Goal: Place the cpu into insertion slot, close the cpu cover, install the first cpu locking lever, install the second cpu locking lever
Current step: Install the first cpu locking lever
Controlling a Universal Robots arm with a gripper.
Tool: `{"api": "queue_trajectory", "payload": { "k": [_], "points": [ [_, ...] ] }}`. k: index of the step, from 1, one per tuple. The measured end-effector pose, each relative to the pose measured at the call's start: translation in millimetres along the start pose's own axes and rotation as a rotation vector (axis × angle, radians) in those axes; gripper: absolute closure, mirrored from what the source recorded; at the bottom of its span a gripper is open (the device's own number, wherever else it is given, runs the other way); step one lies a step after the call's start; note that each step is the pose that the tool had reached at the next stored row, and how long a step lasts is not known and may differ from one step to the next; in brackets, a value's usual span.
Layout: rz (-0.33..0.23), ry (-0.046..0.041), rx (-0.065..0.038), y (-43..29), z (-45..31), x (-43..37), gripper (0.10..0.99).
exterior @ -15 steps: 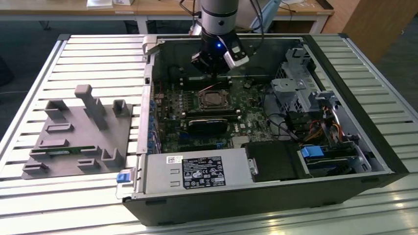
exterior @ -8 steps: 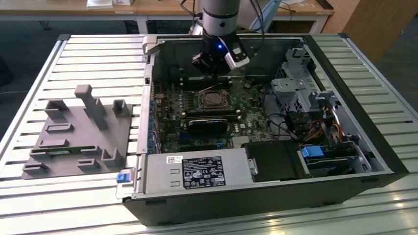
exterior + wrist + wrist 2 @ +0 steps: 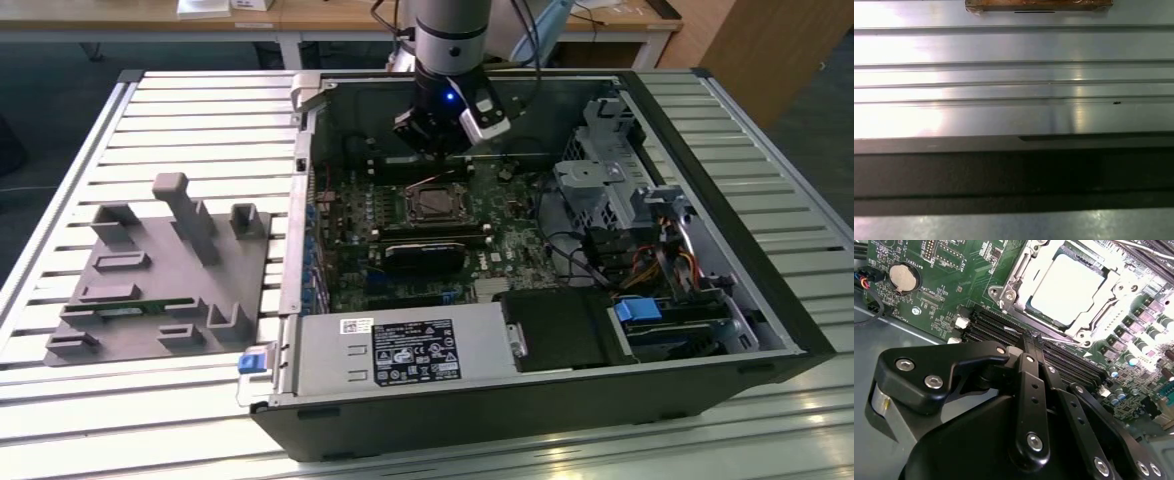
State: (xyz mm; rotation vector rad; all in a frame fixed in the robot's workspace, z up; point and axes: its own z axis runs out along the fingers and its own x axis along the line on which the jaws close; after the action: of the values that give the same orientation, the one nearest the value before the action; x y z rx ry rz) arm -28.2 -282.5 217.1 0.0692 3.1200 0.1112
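Note:
In the second wrist view the cpu (image 3: pixel 1069 287) lies flat in the insertion slot (image 3: pixel 1004 292), its silvery top showing through the window of the cpu cover (image 3: pixel 1111 287), which is down over it. Thin metal lever rods (image 3: pixel 1015 267) run along the socket's sides; whether they are latched I cannot tell. My gripper (image 3: pixel 1032 337) hovers over the black memory slots beside the socket, fingers together with nothing between them. In the exterior view the gripper (image 3: pixel 435 150) hangs just behind the insertion slot (image 3: pixel 434 203), apart from it.
A long black block (image 3: pixel 424 250) lies in front of the socket, and a grey labelled power supply (image 3: pixel 400 350) sits at the case front. Drive cages and cables (image 3: pixel 627 220) fill the exterior view's right. A grey fixture (image 3: pixel 160 270) stands on the slatted table (image 3: pixel 1014 75).

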Motion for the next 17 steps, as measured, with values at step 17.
{"api": "queue_trajectory", "payload": {
  "k": [17],
  "points": [
    [0.0, 0.0022, 0.0, -0.5, 10.6, -4.6, 0.98]
  ]
}}
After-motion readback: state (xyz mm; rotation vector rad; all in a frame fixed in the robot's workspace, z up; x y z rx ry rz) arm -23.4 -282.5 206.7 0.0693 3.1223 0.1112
